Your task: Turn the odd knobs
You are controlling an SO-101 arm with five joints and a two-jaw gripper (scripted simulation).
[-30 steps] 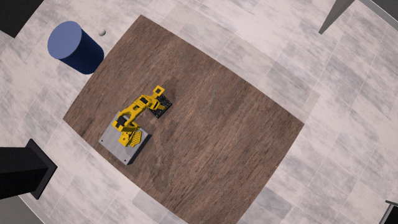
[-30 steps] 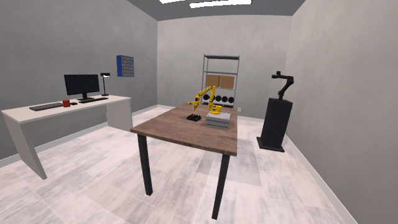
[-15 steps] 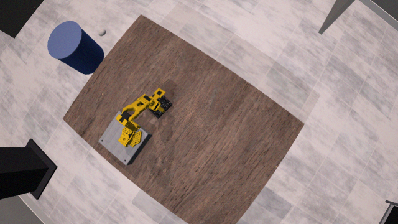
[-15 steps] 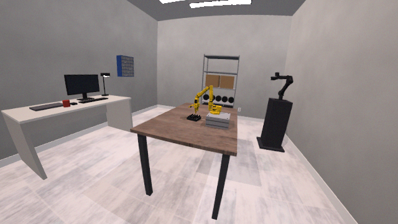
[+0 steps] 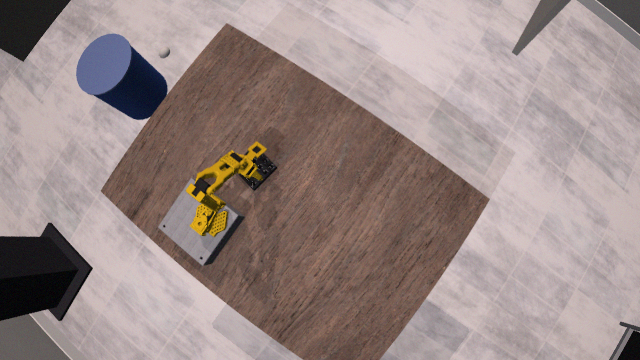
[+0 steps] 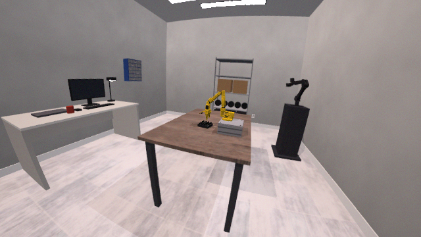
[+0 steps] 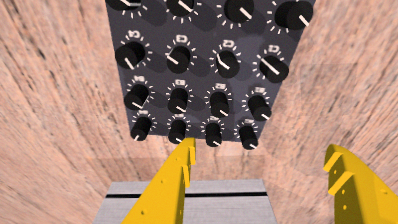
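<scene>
The black knob box (image 7: pixel 205 65) lies on the wooden table, with its knobs in rows of four and white pointer lines; its far row is cut off at the top of the wrist view. It also shows in the overhead view (image 5: pixel 260 172) and in the room view (image 6: pixel 204 124). My yellow gripper (image 7: pixel 260 150) hovers above the box's near edge, open, with nothing between the fingers. The left finger's tip is just below the nearest row, between its second and third knobs (image 7: pixel 213 133). The right finger is off to the right of the box, over bare wood. No finger touches a knob.
The arm stands on a grey base block (image 5: pixel 200 227) just to the right of the box in the room view, also seen at the bottom of the wrist view (image 7: pixel 187 202). A blue cylinder (image 5: pixel 120 75) stands on the floor beyond the table's edge.
</scene>
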